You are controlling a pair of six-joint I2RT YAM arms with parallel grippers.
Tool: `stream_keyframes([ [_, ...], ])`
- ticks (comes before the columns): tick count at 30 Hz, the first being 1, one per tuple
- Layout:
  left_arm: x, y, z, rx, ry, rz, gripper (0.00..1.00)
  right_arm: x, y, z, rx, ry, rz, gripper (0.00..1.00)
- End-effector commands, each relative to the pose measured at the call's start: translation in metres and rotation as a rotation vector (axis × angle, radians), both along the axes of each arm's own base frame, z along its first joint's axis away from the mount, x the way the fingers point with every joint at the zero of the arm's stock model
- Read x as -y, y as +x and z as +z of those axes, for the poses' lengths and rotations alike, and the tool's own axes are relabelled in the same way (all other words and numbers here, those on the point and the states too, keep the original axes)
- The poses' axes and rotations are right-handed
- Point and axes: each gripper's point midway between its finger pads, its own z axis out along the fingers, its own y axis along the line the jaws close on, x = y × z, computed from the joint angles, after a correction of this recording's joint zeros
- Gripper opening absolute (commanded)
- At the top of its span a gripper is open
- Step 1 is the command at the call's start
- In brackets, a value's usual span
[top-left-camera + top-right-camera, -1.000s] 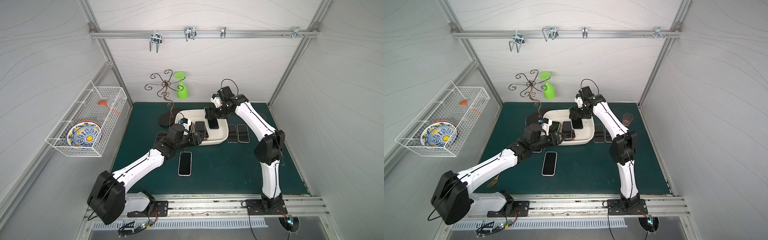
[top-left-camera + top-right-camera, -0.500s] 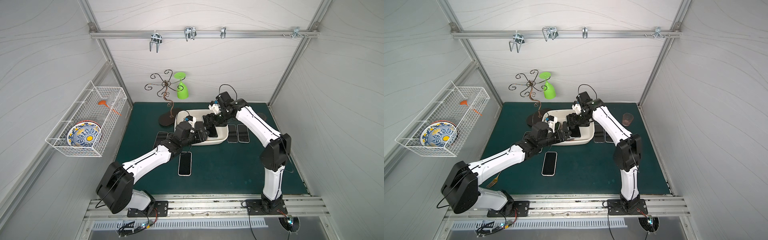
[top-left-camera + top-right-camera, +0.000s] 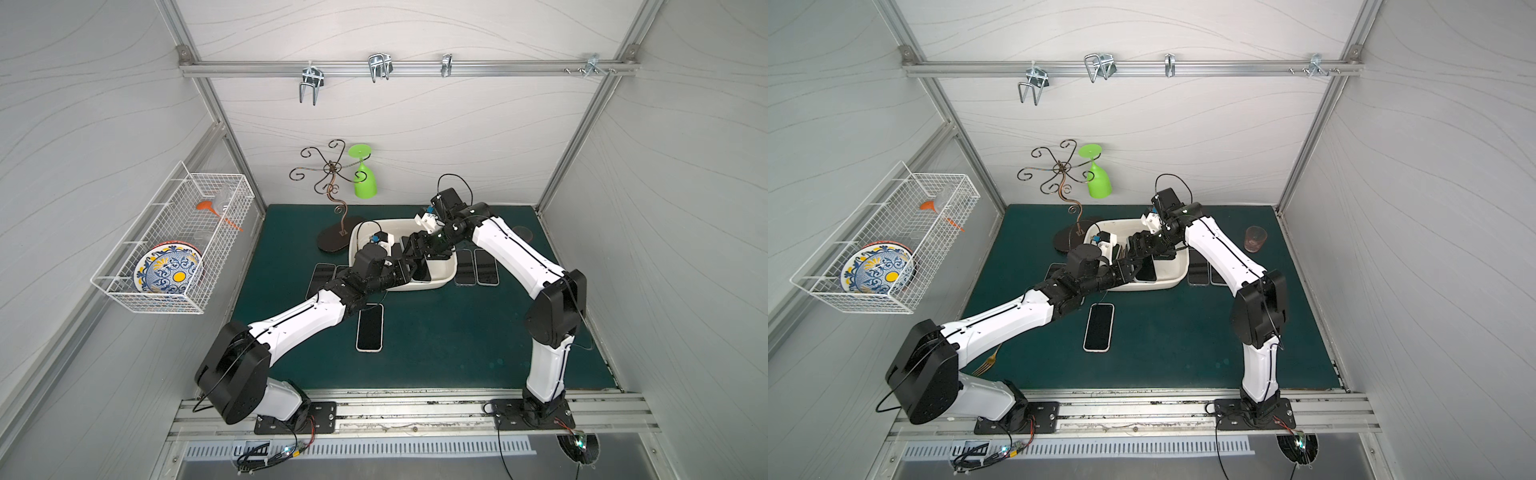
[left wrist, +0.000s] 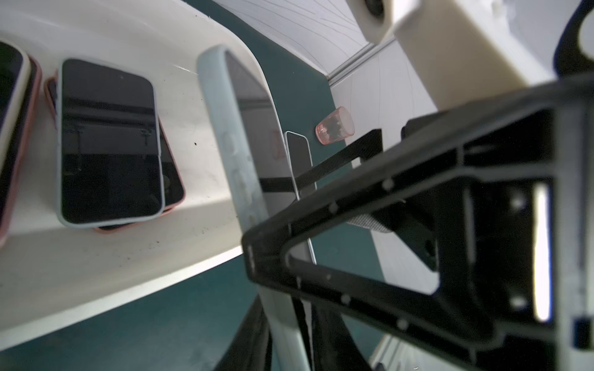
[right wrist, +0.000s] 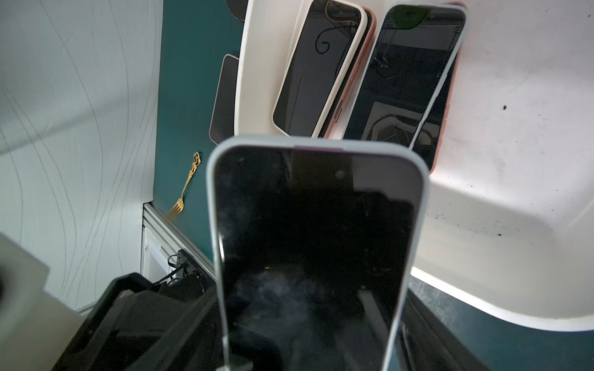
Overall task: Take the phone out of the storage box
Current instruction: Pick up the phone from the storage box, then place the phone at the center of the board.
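Note:
The cream-white storage box (image 3: 446,277) (image 3: 1177,272) sits mid-mat with several dark-screened phones (image 4: 109,141) (image 5: 321,64) lying in it. One phone (image 3: 1147,269) (image 4: 238,128) (image 5: 315,241) in a pale blue case is lifted on a slant over the box's near part. My right gripper (image 3: 417,246) (image 5: 308,347) is shut across the phone's width at one end. My left gripper (image 3: 409,271) (image 4: 289,337) comes in from the near left, its two fingers pressed on the front and back of the same phone.
More phones lie on the green mat: one in front of the box (image 3: 369,327), two to its right (image 3: 486,266), others to its left (image 3: 322,276). A wire stand with a green glass (image 3: 365,183), a pink cup (image 3: 1255,239), a gold fork (image 3: 986,363) and a wall basket (image 3: 174,245) surround them.
The right gripper brought the blue-cased phone from the box's far side toward its near part. The left gripper reached in and its jaws closed on that phone.

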Motion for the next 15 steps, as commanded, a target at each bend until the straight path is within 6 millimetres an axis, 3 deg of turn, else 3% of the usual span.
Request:
stream_keyframes([
  [1,0.011,0.006,0.031,0.085,-0.066,-0.014,0.15,-0.008,-0.008,0.031,0.046,0.082,0.024,0.0],
  [4,0.01,0.004,0.032,0.086,-0.075,-0.013,0.08,-0.01,-0.008,0.029,0.032,0.09,0.028,0.0],
  [7,0.008,0.0,0.034,0.088,-0.079,-0.016,0.05,-0.014,-0.009,0.028,0.022,0.114,0.037,0.18],
  [9,0.006,-0.003,0.039,0.095,-0.083,-0.021,0.03,-0.015,-0.01,0.028,0.02,0.122,0.043,0.66],
  [11,0.004,-0.01,0.044,0.097,-0.092,-0.034,0.02,-0.01,-0.007,0.029,0.034,0.114,0.028,0.99],
  [15,-0.007,-0.033,0.043,0.07,-0.102,-0.058,0.01,0.012,0.01,0.045,0.03,0.19,-0.037,0.99],
])
